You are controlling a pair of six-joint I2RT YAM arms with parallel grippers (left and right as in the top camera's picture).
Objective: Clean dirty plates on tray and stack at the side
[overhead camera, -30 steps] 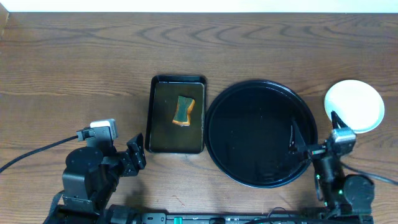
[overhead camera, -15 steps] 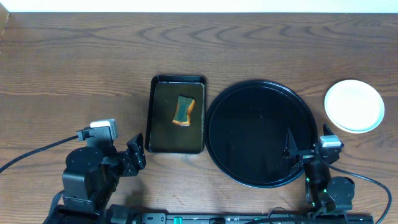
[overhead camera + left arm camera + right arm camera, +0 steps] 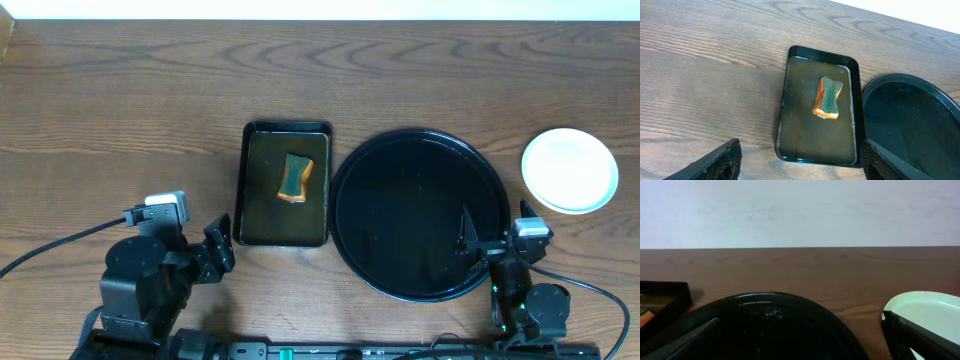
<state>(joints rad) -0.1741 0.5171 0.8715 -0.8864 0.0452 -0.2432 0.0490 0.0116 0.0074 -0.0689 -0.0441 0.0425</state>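
Observation:
The large round black tray (image 3: 420, 150) lies right of centre with nothing on it; it also shows in the left wrist view (image 3: 920, 100) and the right wrist view (image 3: 775, 315). The plates (image 3: 569, 170) sit as one pale stack on the table right of the tray, with the top plate clean; the stack also shows in the right wrist view (image 3: 930, 310). My left gripper (image 3: 215, 250) is open and empty near the front left. My right gripper (image 3: 495, 228) is open and empty at the tray's front right rim, below the plates.
A rectangular black tray (image 3: 287, 232) holding a green and orange sponge (image 3: 295, 177) stands left of the round tray. Cables run along the front edge.
My right arm has drawn back from the plate stack toward the front edge. The left arm has not moved.

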